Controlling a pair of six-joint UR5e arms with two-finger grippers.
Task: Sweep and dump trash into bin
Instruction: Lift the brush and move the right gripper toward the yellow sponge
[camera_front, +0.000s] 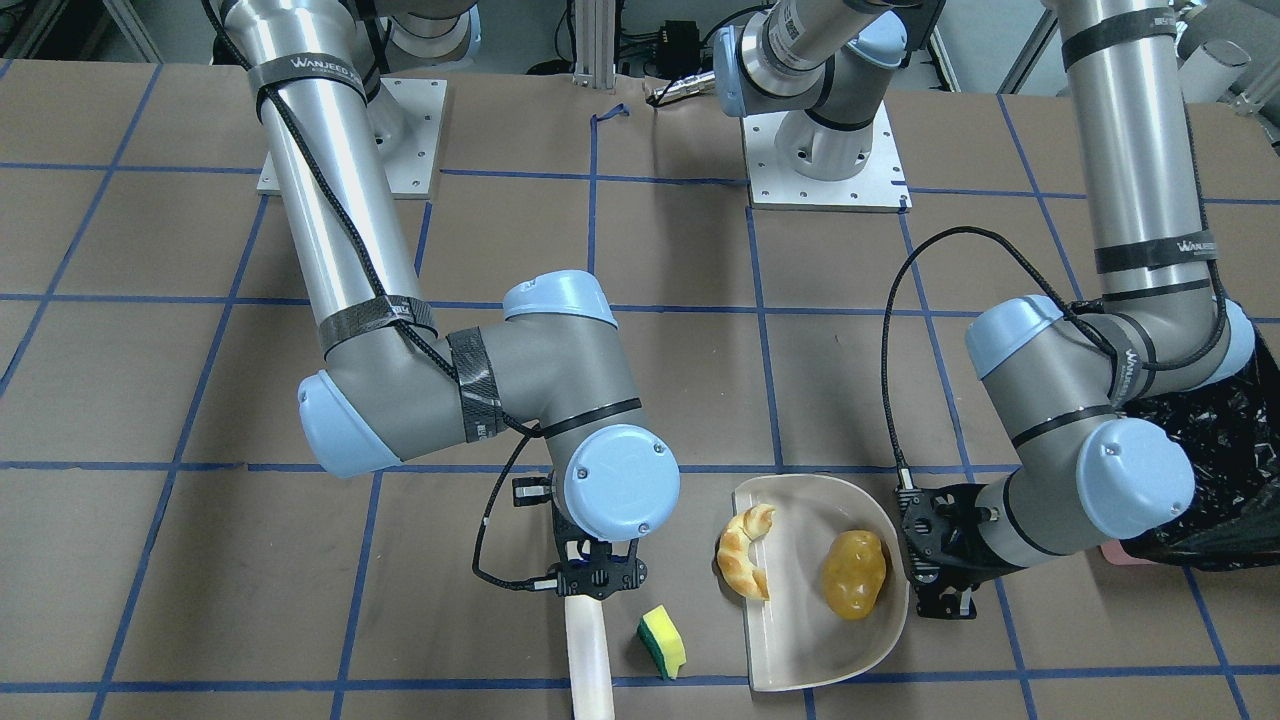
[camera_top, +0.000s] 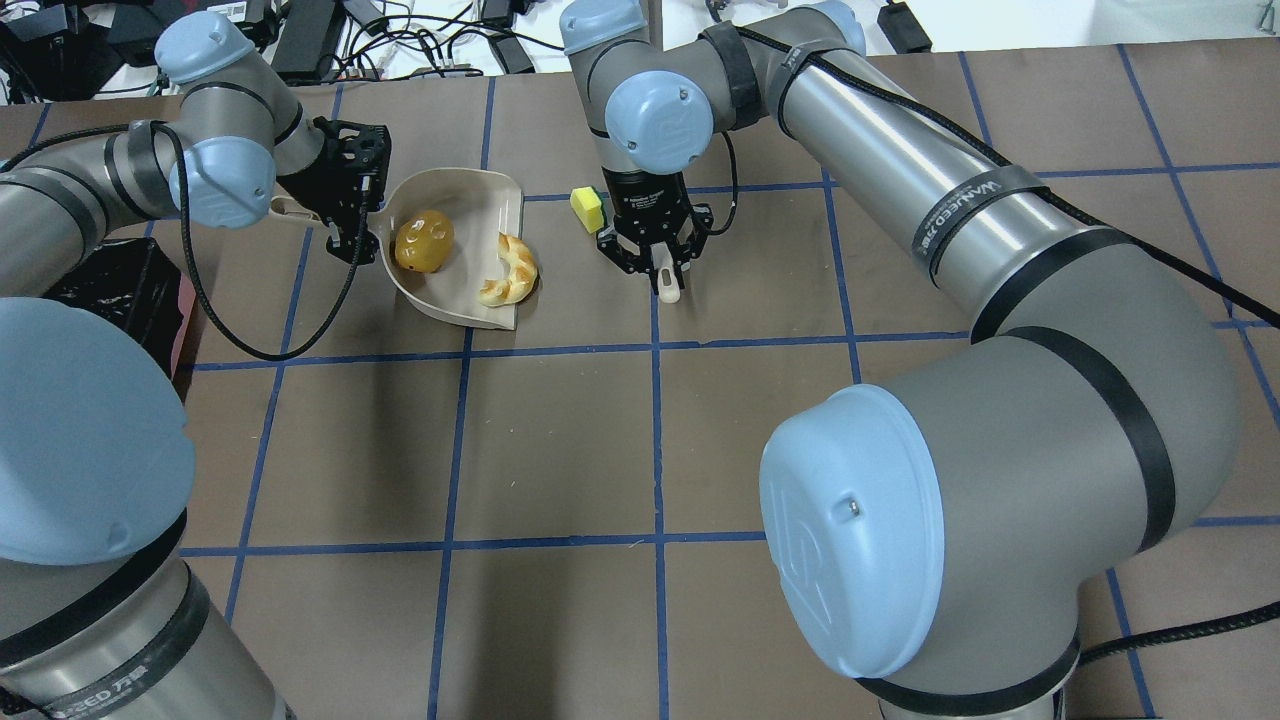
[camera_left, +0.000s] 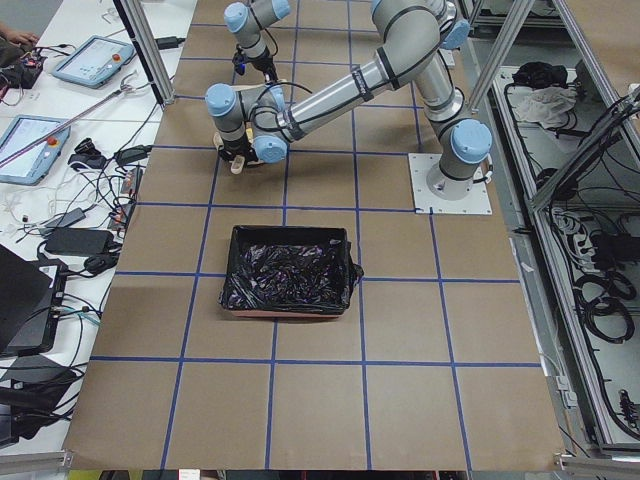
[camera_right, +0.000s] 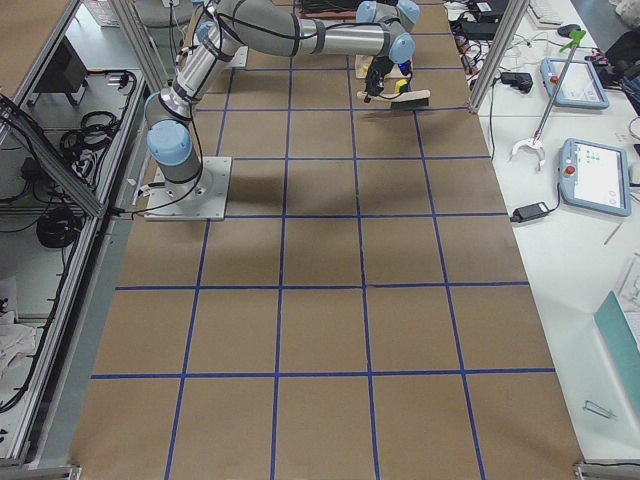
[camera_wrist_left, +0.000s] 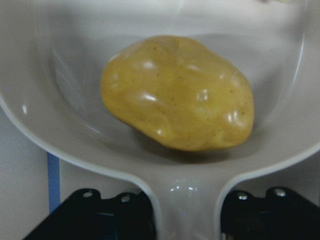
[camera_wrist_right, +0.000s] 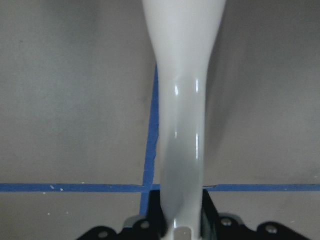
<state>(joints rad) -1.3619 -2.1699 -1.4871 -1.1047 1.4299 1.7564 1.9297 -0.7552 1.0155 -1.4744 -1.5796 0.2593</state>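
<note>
Two pieces, the croissant (camera_front: 745, 551) and potato (camera_front: 854, 573), already sit in the dustpan (camera_front: 800, 650) the left hand (camera_front: 932, 556) clamps down on the counter (camera_front: 200, 560) as a catcher, right hand (camera_front: 598, 575) gripping the brush (camera_front: 588, 660) next to the leftover sponge (camera_front: 662, 641).

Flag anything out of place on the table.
The sponge lies on the table outside the dustpan, next to the brush. The croissant straddles the dustpan's open lip, not fully in. The potato lump sits well inside.
</note>
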